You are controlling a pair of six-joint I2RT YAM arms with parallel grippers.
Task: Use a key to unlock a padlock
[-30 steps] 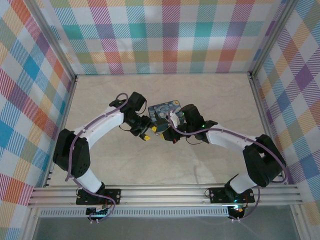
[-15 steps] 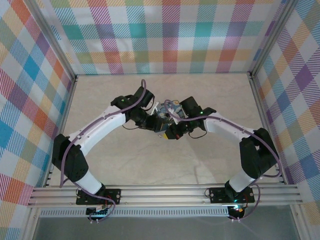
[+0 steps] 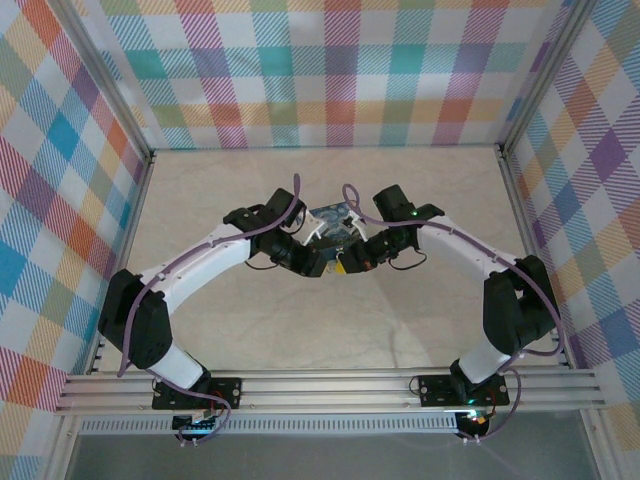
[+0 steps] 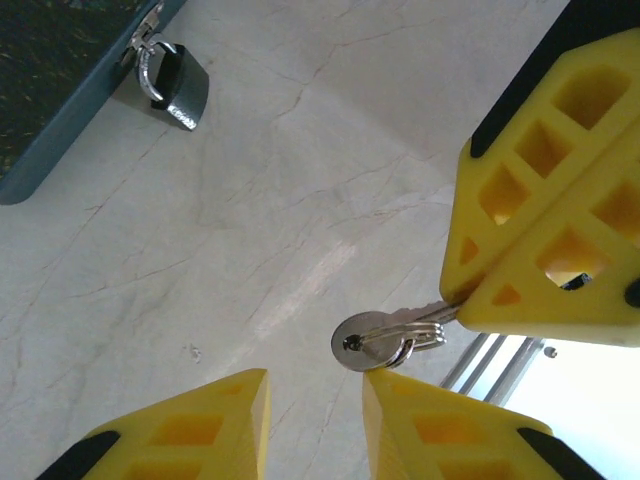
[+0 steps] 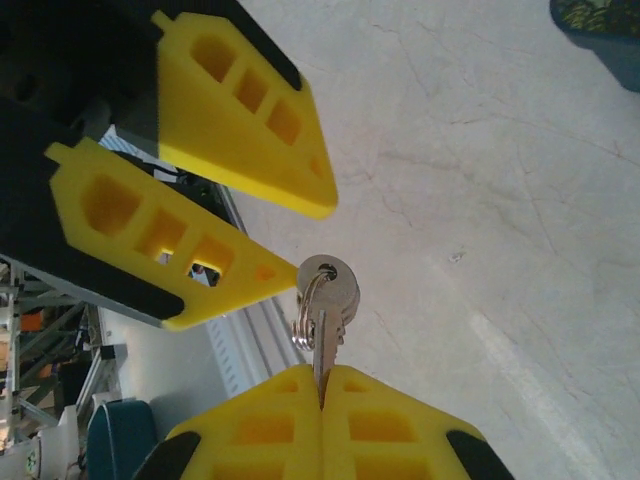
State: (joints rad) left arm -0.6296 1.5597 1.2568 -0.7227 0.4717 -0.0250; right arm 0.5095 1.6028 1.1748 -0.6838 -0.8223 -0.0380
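Yellow latticed plastic, the left gripper [image 4: 316, 385] stands spread and empty just short of the key [image 4: 378, 338], whose round silver head juts from the right gripper [image 5: 320, 385], pressed together on its thin blade. Beyond the key, the squarish dark-grey padlock [image 4: 178, 82] hangs by its curved shackle at the edge of the tin [image 4: 60, 60].

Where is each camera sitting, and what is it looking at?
Top external: above and behind the robot, facing down on the table, left arm, right arm and tin.
Left wrist: on the left arm, facing past the open left gripper toward the padlock beside the tin.
Right wrist: on the right arm, facing the table past the right gripper, shut on the key.
Both wrist views share the key and each other's gripper.
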